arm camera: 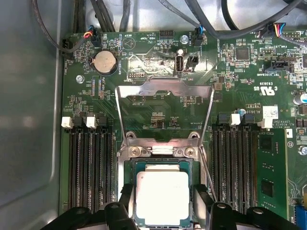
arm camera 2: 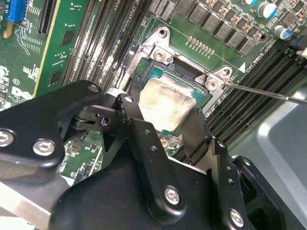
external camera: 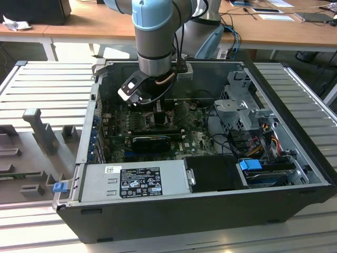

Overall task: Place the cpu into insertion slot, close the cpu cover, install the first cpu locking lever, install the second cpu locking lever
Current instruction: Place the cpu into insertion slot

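**Socket [arm camera: 134, 151] loaded with cpu [arm camera: 162, 199], cpu cover [arm camera: 165, 86] open**

Slatted table [external camera: 47, 84] carries an open computer case [external camera: 174, 216], seen from above in the exterior view. The arm [external camera: 152, 37] reaches down into the case at its far side. A grey power supply [external camera: 131, 182] lies along the near wall. A metal drive cage [external camera: 242, 100] sits at the exterior view's right.

The green motherboard [arm camera: 240, 76] lies on the case floor. Banks of black memory slots [arm camera: 91, 167] run on both sides of the socket.

The cpu cover is swung back off the socket, and bare board shows through its square window.

The gripper [arm camera: 163, 191] hangs directly over the socket. Its black fingers [arm camera 2: 125, 108] are spread to the chip's width and clamped on two opposite edges of the cpu.

The cpu lies within the socket frame, silver top up and level with the board. It may be fully seated, but the fingers hide its side edges in both wrist views.

A thin lever rod [arm camera 2: 259, 91] runs beside the socket, unlatched. A coin cell [arm camera: 104, 61] sits on the board beyond the cover.
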Available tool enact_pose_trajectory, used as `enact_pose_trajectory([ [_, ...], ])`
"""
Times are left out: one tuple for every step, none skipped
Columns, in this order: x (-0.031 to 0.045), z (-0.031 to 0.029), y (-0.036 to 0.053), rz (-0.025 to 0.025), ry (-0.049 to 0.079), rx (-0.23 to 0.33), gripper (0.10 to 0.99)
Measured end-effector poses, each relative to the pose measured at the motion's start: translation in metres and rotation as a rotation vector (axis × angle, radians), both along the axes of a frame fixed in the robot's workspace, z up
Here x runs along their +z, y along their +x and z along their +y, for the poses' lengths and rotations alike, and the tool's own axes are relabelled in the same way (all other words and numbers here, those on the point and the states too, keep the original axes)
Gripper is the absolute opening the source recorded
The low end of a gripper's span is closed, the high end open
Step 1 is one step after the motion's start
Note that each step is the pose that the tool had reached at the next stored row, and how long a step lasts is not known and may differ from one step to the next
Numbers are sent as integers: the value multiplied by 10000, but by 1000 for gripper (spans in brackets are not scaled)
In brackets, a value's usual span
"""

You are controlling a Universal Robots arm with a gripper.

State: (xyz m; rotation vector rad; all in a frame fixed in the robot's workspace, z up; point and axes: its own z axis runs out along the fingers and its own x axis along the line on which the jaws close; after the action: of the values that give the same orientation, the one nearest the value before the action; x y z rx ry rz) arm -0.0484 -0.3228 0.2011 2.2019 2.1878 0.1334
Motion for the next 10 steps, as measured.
enact_pose_trajectory([
  [0,0,0,0,-1,-1,604],
  [4,0,0,1,-1,0,604],
  [10,0,0,1,-1,0,604],
  [28,0,0,2,-5,0,604],
  [43,0,1,4,-13,1,604],
  [58,0,1,8,-22,1,604],
  [66,0,1,11,-27,1,588],
  [71,0,3,14,-29,0,525],
  [75,1,7,26,-31,3,525],
  [83,0,8,40,-35,1,525],
])
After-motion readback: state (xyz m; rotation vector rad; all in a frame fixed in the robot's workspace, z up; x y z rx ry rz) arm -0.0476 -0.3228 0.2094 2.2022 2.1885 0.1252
